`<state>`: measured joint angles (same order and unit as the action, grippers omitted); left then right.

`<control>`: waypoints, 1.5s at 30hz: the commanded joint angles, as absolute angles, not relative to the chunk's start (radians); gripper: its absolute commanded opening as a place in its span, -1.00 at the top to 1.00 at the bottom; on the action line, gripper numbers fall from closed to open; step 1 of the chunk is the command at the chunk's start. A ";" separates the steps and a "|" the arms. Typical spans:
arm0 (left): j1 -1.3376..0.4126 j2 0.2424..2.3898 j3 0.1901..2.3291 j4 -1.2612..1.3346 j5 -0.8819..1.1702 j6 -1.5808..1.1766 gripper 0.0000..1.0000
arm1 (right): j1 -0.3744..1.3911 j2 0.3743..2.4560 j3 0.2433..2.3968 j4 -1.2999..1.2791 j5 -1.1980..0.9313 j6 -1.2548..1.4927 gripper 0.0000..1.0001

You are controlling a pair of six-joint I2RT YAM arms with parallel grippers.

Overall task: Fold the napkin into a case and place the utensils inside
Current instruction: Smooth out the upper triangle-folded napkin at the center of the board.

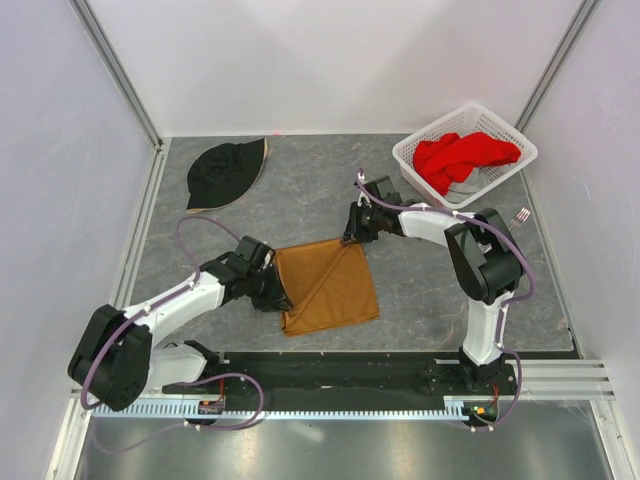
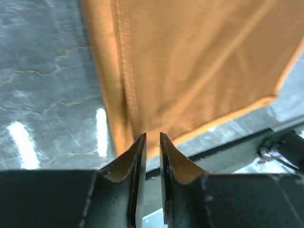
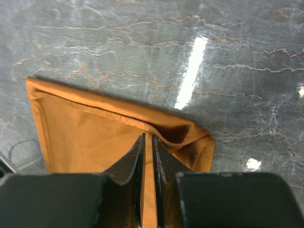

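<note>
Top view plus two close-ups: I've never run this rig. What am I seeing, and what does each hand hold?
The top view looks down from behind two robot arms. Each close-up comes from a wrist camera, looking along that hand's two fingers. On the grey table lie the orange-brown napkin, partly folded, a black hat, a white basket holding a red cloth, and a small silver fork at the right. The left hand pinches the napkin's left edge; the right hand pinches its far corner.
</note>
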<state>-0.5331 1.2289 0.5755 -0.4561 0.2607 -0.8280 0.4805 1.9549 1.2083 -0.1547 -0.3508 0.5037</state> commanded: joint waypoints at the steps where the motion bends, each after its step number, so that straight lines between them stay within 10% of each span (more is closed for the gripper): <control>1: -0.531 1.189 0.604 -0.462 0.310 -0.834 0.51 | 0.488 1.858 1.194 -0.115 -0.373 0.509 0.67; 20: -0.581 1.221 0.451 -0.345 0.301 -0.891 0.51 | 0.485 1.971 1.209 -0.139 -0.250 0.359 0.65; 28: -0.540 1.025 0.701 -0.555 0.186 -0.848 0.19 | 0.509 1.812 1.325 -0.375 -0.126 0.296 0.06; 45: -0.003 1.069 0.873 -0.736 0.278 -0.805 0.22 | 1.144 1.744 1.353 -0.466 0.143 0.572 -0.14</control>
